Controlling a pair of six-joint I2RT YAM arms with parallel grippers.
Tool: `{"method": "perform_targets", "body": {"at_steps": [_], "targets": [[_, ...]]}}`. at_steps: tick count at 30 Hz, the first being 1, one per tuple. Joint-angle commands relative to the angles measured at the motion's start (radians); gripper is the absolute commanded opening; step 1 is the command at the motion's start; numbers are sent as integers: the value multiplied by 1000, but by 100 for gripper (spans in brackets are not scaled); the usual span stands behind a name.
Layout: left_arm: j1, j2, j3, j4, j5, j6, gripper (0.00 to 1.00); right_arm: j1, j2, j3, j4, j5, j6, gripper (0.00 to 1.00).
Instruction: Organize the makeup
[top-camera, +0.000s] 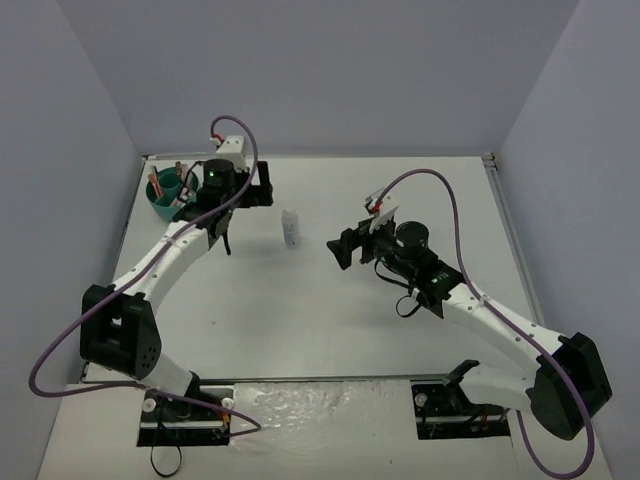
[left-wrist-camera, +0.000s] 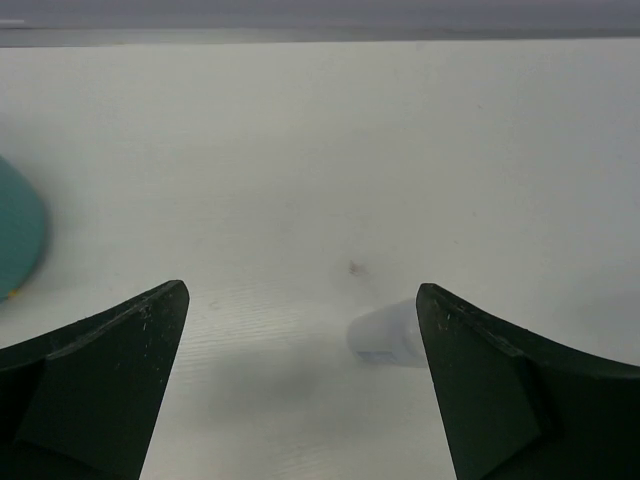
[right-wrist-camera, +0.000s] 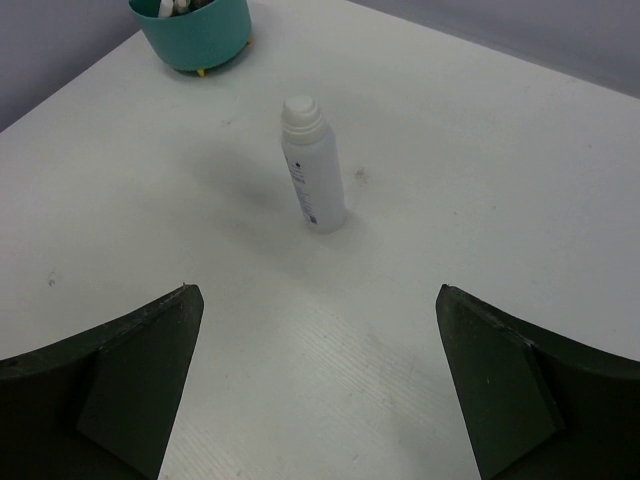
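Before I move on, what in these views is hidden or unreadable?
- Teal tub contents: too small in the top view and partly covered by the left arm; cut by the top edge in the right wrist view.
- White bottle label: too small to read everywhere; in the left wrist view only its blurred end shows, behind a finger.

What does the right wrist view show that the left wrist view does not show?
Only the right wrist view: the right claw, open; the white bottle whole and upright; the open top of the teal tub. Only the left wrist view: the left claw, open. Both: the white table, the bottle (a sliver in the left view) and the tub (only an edge there).
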Motion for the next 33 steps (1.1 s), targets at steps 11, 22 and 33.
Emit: {"method": "perform_targets", "body": {"at_steps": [11,22,33], "targets": [[-156,39,-106,256,76,38,97,-9,-63,-7,79,49,8,100],[-214,141,-106,292,13,83,83,-10,-35,0,78,39,6,100],[-220,163,-139,324,-46,82,43,-11,-22,1,82,36,6,100]]}}
